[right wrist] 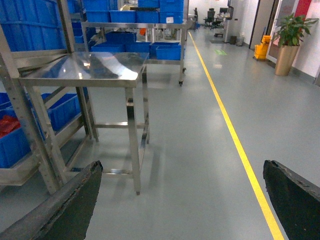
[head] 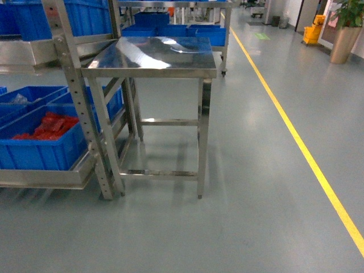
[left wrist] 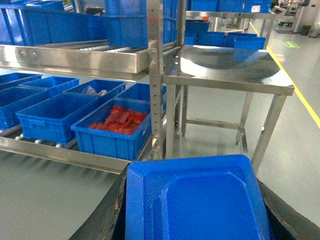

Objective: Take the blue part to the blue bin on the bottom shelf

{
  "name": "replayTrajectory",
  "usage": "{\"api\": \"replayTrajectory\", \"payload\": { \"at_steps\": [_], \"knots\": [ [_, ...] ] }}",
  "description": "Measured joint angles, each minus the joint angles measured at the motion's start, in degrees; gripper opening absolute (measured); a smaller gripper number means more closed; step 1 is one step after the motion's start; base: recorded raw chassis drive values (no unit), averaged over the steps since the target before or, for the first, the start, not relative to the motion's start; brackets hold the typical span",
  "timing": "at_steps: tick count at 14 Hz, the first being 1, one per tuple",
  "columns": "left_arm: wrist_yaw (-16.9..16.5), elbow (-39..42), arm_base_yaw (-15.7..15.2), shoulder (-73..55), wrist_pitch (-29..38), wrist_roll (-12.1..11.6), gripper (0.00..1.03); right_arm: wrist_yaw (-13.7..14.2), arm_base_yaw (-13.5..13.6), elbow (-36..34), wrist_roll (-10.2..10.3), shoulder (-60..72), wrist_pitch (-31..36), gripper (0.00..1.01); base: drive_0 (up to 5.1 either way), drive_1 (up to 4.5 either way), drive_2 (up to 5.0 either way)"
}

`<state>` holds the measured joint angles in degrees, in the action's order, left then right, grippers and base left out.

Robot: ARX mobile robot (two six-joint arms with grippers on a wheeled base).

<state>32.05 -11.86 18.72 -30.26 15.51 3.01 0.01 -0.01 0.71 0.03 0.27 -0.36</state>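
Left gripper (left wrist: 195, 210) clamped on the blue part (left wrist: 200, 200), a tray-like piece filling the lower left-wrist view; exact finger contact is hidden, so grip security is uncertain. Right gripper (right wrist: 182, 200) wide apart, empty, over bare floor. The bottom shelf (left wrist: 60, 152) lies ahead-left, its nearest blue bin (left wrist: 117, 131) holding red pieces. Risks: the wide part striking the rack upright (left wrist: 156, 80) on approach, or landing in a wrong bin.

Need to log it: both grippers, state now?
Left gripper: closed on a blue tray-like part.
Right gripper: open, empty.
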Motion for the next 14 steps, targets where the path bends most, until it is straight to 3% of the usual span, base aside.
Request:
{"api": "replayTrajectory", "payload": {
  "at_steps": [14],
  "knots": [
    [0.09, 0.00, -0.04, -0.04, -0.02, 0.00, 0.44, 0.00, 0.00, 0.00, -0.02, 0.00, -0.09, 0.98, 0.0, 4.34, -4.3]
  ]
}}
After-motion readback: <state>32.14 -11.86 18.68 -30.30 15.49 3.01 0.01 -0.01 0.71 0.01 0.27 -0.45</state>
